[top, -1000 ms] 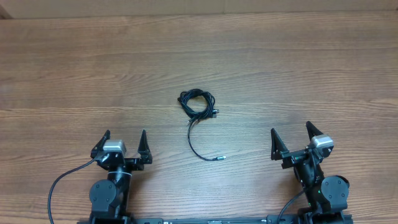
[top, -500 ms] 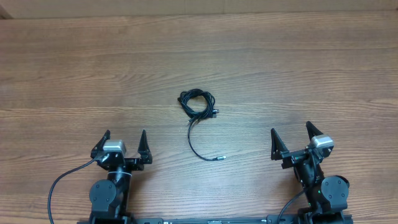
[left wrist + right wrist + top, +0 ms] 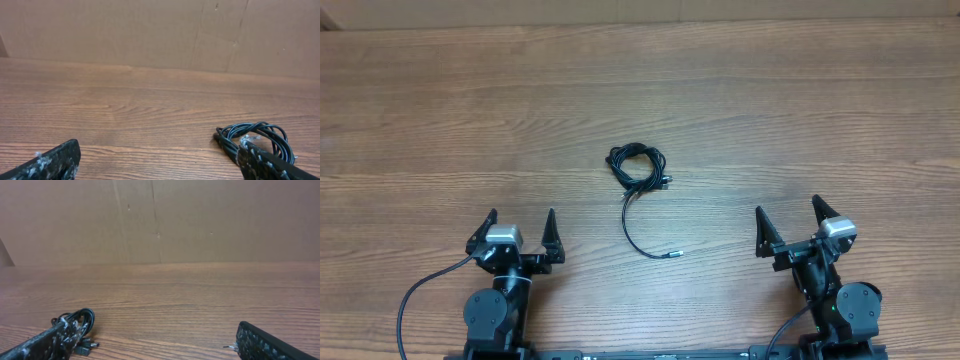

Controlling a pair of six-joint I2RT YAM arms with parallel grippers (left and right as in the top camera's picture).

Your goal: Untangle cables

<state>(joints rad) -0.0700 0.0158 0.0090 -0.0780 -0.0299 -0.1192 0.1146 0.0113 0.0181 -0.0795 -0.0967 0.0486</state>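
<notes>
The cables (image 3: 638, 166) lie as one small knotted black bundle at the middle of the wooden table, with a loose tail curving down to a silver-tipped plug (image 3: 672, 255). The bundle also shows at the lower right of the left wrist view (image 3: 257, 135) and the lower left of the right wrist view (image 3: 77, 321), with small plug ends beside it. My left gripper (image 3: 519, 230) is open and empty near the front left, well short of the bundle. My right gripper (image 3: 788, 226) is open and empty at the front right.
The wooden table (image 3: 800, 110) stretches away on all sides of the bundle. A cardboard wall (image 3: 150, 30) stands at its far edge. A thick black arm cable (image 3: 415, 295) loops beside the left arm base.
</notes>
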